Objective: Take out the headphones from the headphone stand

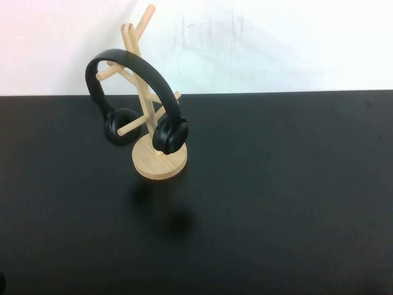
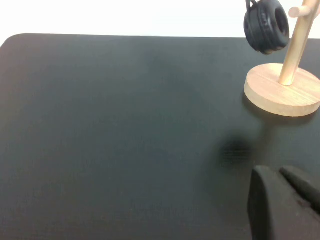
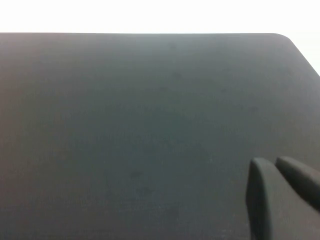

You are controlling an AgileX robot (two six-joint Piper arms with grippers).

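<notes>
The black headphones (image 1: 138, 74) hang on the light wooden headphone stand (image 1: 142, 92) at the back left of the black table. The headband rests over an upper peg and the two ear cups hang on either side of the pole. The left wrist view shows one ear cup (image 2: 266, 24) and the stand's round base (image 2: 282, 90). My left gripper (image 2: 277, 171) is low over the table, short of the stand, fingers together and empty. My right gripper (image 3: 274, 161) is over bare table, fingers together and empty. Neither gripper shows in the high view.
The black table (image 1: 276, 196) meets a white wall at its far edge. The right wrist view shows the table's rounded far corner (image 3: 282, 37).
</notes>
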